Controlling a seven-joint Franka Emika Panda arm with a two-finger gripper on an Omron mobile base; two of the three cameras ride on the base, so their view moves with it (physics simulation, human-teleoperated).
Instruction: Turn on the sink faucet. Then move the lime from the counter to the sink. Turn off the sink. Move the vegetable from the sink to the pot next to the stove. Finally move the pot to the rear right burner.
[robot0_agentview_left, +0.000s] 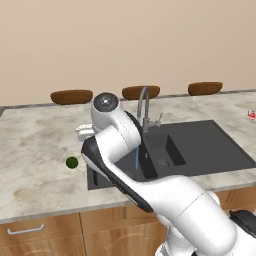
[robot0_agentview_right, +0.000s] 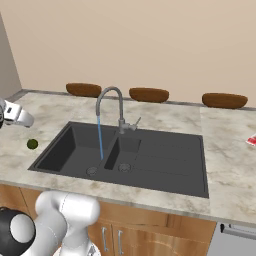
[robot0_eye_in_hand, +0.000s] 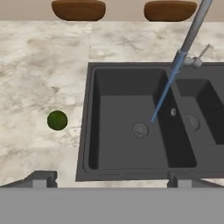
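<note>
The small dark green lime (robot0_eye_in_hand: 57, 120) lies on the marble counter left of the sink (robot0_eye_in_hand: 113, 118); it also appears in the base views (robot0_agentview_left: 72, 162) (robot0_agentview_right: 32, 144). The curved grey faucet (robot0_agentview_right: 112, 100) pours a thin blue stream of water (robot0_agentview_right: 100, 140) into the left basin. My gripper (robot0_eye_in_hand: 109, 180) hangs above the counter's front edge, open, its fingertips (robot0_eye_in_hand: 43, 178) spread wide with nothing between them. The lime sits ahead of it, to the left. The white hand (robot0_agentview_right: 15, 115) shows at the left edge of the right base view.
Three brown oval seats (robot0_agentview_left: 71, 96) line the counter's far edge. A small red object (robot0_agentview_right: 251, 140) lies on the counter at the far right. The dark sink (robot0_agentview_left: 225, 135) has two basins and a drainboard. Wooden cabinets run below the counter.
</note>
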